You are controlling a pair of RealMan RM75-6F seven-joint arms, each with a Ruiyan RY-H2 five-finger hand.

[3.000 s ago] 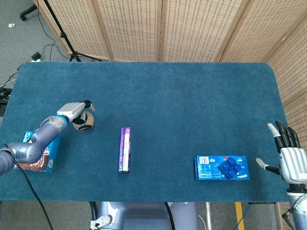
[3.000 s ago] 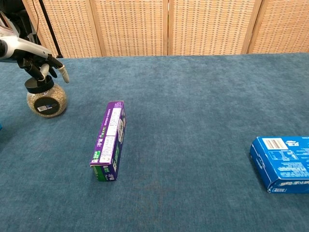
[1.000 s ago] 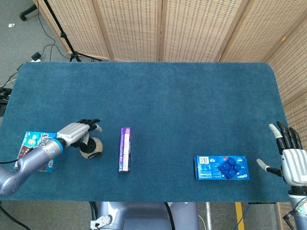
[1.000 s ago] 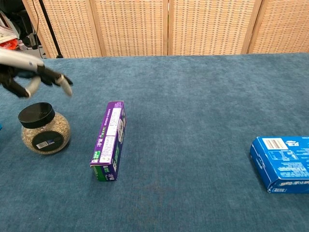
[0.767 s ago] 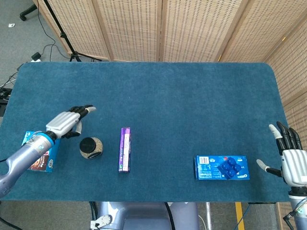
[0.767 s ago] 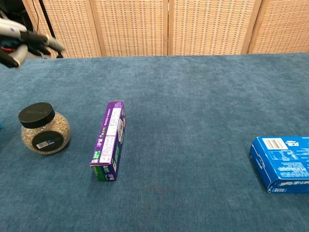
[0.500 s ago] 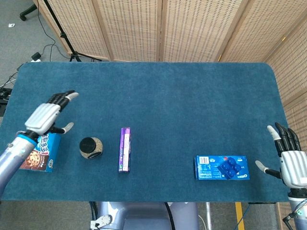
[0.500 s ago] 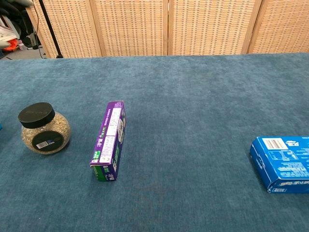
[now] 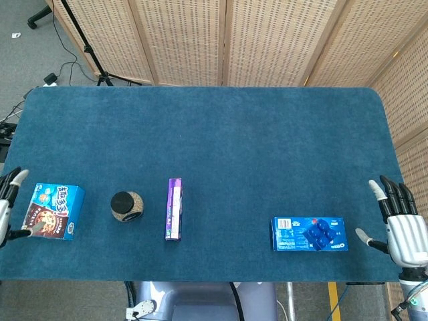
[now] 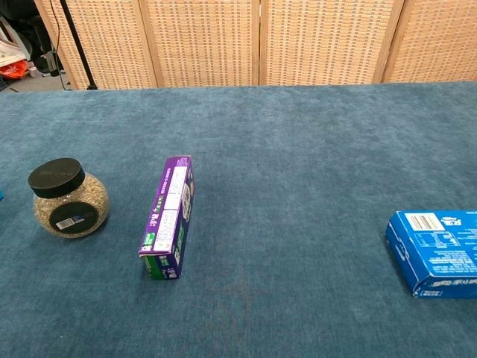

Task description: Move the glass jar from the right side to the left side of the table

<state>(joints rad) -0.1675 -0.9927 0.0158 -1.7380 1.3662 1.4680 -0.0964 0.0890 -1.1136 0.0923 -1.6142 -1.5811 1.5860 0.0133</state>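
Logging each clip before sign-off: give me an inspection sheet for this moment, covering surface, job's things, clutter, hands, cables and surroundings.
Surface: blue carpeted table, flat.
Job's things: glass jar with black lid stands upright on the table's left part, set down and released, between the cookie box and the purple box.
Clutter: cookie box at left edge; purple box lying flat; blue box on the right.
Hands: left hand at the left edge, fingers apart, empty; right hand off the right edge, fingers spread, empty.
Cables: black cable on the floor behind the table.
Surroundings: wicker screen, tripod stand.
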